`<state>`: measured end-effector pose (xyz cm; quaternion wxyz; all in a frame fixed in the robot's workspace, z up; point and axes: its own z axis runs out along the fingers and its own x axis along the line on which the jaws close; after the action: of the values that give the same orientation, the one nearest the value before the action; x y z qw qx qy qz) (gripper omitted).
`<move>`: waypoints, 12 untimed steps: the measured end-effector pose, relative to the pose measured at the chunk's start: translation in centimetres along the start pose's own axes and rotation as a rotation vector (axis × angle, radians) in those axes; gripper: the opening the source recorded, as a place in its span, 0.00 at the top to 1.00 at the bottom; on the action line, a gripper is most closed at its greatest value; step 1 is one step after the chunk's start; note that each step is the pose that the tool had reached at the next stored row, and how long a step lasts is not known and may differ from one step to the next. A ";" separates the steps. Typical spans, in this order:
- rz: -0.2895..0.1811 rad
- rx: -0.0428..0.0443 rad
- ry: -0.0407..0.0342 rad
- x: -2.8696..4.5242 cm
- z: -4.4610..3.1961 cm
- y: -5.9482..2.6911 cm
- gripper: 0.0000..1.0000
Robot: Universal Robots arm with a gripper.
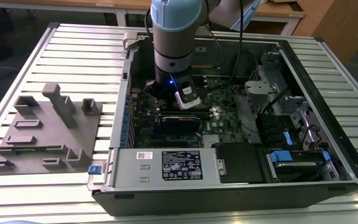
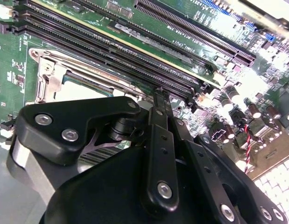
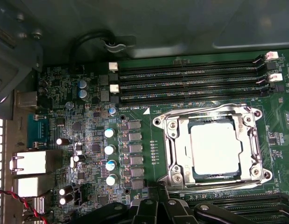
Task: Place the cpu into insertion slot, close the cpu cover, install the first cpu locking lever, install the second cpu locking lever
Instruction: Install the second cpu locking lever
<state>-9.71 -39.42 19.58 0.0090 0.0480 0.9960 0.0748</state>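
Beside the gripper (image 3: 156, 205), fingers pressed together and holding nothing: chip (image 3: 215, 148) seated in socket (image 3: 174, 154), cover (image 3: 212, 113) down

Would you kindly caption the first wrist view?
Cpu seated in the insertion slot, cpu cover down around it.

The cpu (image 3: 215, 144) shows a pale, smooth metal top — framed by the shiny silver metal cpu cover (image 3: 174, 140) — against the glossy green motherboard (image 3: 149, 116).
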 end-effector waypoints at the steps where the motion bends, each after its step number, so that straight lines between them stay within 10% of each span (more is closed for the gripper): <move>1: 0.000 -0.0001 0.0000 0.00 0.02 0.00 0.89; 12: 0.000 -0.0001 -0.0001 0.00 0.15 -0.02 0.89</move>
<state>-9.70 -39.42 19.43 0.0090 0.0480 0.9960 0.0748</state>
